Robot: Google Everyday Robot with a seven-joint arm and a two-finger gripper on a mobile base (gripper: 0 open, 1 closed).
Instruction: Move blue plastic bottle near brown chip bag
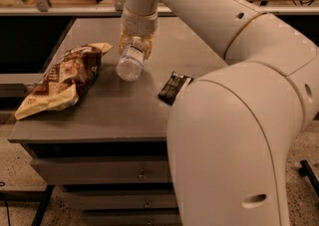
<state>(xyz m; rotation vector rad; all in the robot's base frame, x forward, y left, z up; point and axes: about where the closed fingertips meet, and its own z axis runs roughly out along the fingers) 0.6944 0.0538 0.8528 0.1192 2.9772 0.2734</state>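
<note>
**Bottle pinched just right of the chip bag, bare tabletop out front**

So the two-finger gripper (134, 47) hangs down from the big white arm (234, 120), a little to the right of the brown chip bag (64, 76), that large crinkled brown-and-cream thing. Its pale fingers (123, 41) are pinching the blue plastic bottle (130, 63), a small clear one with a pale label, one finger on each side of its upper half. The bottle is tilted, with its round end pointing down and toward the camera. It's near the bag's upper right corner, with a thin strip of tabletop showing between them. Can't tell if its low end touches the surface or sits just off it.

The bag lies flat on the grey table (124, 113), and its lower-left corner reaches right to the table's left edge, maybe slightly past. Further right of the bag, beyond the bottle, there's a small dark flat snack bar wrapper (174, 88), partly tucked behind the arm's bulky elbow. Between bag and wrapper, toward the front edge, the tabletop is bare. Behind the bag the top runs back to a metal rail (75, 8). Below the front edge there are grey drawers (142, 174).
</note>
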